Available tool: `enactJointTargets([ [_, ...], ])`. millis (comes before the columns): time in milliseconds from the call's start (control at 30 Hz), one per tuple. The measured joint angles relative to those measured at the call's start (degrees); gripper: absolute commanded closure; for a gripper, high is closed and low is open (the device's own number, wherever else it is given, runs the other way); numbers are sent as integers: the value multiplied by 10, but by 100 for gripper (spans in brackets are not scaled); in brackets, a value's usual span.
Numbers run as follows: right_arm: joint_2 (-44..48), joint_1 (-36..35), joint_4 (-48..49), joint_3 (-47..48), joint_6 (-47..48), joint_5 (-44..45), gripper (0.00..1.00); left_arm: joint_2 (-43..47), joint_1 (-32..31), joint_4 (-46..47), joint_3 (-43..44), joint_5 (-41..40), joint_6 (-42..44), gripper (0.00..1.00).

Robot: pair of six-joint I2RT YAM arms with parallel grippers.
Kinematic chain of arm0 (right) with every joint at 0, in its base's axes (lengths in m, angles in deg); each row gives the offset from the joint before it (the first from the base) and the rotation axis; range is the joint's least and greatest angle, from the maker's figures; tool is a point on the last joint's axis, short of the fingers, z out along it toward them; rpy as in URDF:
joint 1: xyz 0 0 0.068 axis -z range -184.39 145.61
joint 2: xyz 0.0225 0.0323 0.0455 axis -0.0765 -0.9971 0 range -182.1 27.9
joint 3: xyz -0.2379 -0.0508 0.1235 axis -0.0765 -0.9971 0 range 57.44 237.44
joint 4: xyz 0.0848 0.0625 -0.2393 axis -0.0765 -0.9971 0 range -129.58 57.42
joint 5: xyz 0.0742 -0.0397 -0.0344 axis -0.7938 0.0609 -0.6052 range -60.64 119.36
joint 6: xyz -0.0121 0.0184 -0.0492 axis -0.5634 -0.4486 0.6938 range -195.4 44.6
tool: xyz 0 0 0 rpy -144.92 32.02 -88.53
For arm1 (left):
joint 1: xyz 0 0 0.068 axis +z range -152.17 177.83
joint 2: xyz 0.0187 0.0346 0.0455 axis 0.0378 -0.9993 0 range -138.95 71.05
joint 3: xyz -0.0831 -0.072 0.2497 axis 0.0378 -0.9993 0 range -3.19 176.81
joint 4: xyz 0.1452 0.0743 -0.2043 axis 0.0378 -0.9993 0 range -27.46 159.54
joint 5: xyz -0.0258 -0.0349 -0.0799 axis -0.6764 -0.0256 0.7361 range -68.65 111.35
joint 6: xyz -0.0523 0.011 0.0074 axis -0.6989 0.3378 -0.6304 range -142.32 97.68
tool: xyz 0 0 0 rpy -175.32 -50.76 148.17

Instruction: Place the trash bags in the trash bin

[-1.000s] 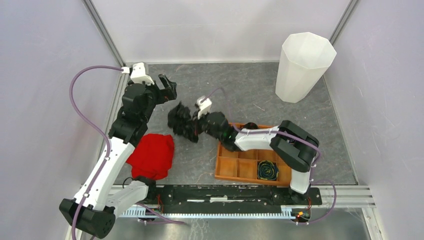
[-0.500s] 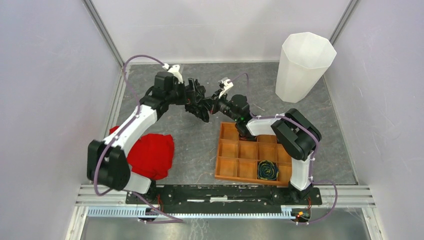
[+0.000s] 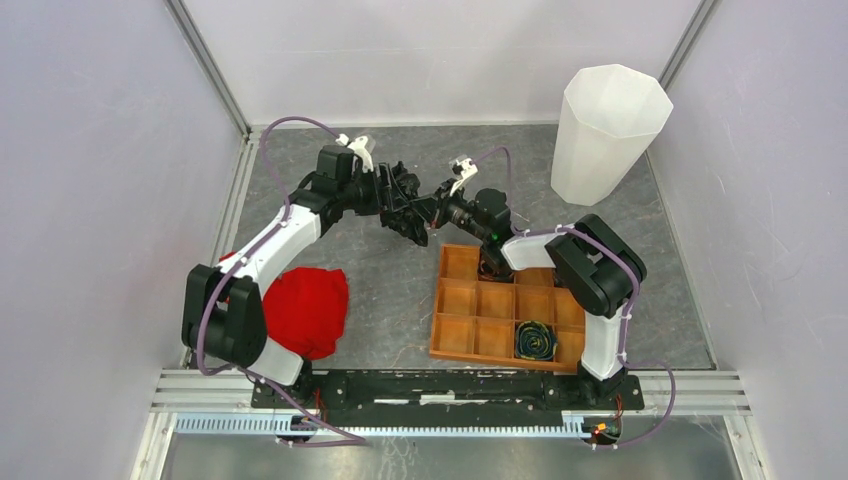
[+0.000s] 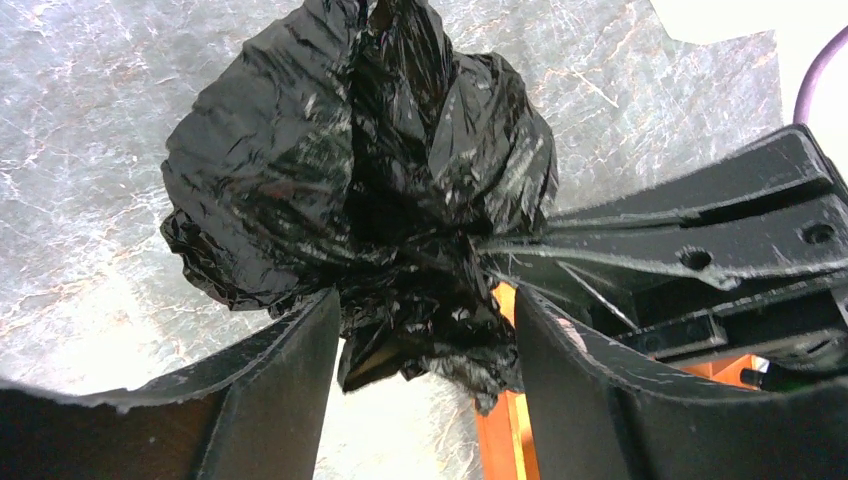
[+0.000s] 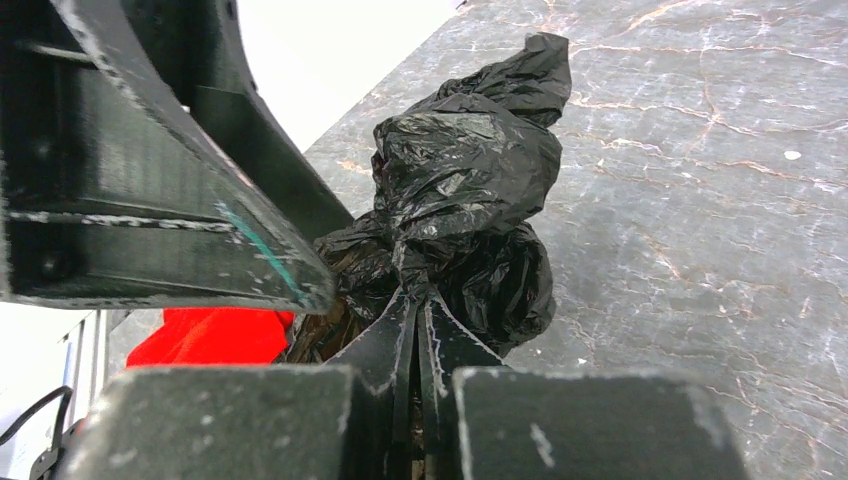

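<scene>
At the left side of the table [image 3: 395,300], close to the near edge, lies a red cloth [image 3: 305,310]. From there the left arm reaches toward the middle of the far part of the table. The left gripper [image 4: 425,300] has its two fingers wide apart, and the lower part of the trash bag [image 4: 330,150] hangs between them; whether the fingers press on it I cannot tell. The bag is a crumpled, glossy black bundle, and it is held above the grey surface, between the two grippers, in the middle of the far half of the table. From the right side the right gripper [image 5: 415,300] meets it. Its fingers are pressed together on a fold of the black plastic, so this gripper is pinching the bag. Further right, near the near edge, lies an orange tray [image 3: 470,335] with compartments, and a dark roll [image 3: 535,340] sits in one compartment of its near row. The trash bin [image 3: 605,140] stands upright in the far right corner, well apart from the bag.
</scene>
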Motion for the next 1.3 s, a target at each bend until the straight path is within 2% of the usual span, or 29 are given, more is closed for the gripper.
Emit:
enactJointTargets([
  [67, -1, -1, 3, 0, -3, -3, 97, -9, 0, 0, 3, 4, -4, 38],
  [200, -2, -7, 7, 0, -6, -8, 96, -32, 0, -3, 5, 7, -19, 69],
  [267, -3, -12, 6, 0, -6, -8, 91, -35, 0, -11, 6, 5, -24, 86],
  [333, -4, -15, 5, -2, -5, -7, 83, -35, 0, -24, 10, -1, -25, 97],
  [500, -1, -17, -21, -7, 16, 16, 54, -24, 4, -32, 17, -21, -26, 98],
  [567, 1, -13, -33, -10, 22, 26, 47, -4, 7, -30, 15, -25, -26, 98],
  [767, 21, 17, -46, -38, 29, 41, 29, 123, 10, 16, -22, -35, -18, 98],
  [867, 36, 29, -45, -52, 36, 38, 12, 177, 10, 46, -36, -50, -10, 98],
  [1033, 50, 30, -10, -59, 52, 9, 7, 190, 10, 73, -40, -49, -10, 98],
  [1167, 46, 24, 37, -58, 38, -29, 6, 181, 10, 93, -57, -4, -10, 98],
  [1233, 34, 20, 72, -57, 22, -49, 7, 173, 10, 106, -61, 30, -10, 98],
  [1300, 14, 14, 95, -50, 6, -66, 13, 165, 10, 125, -64, 63, -10, 98],
])
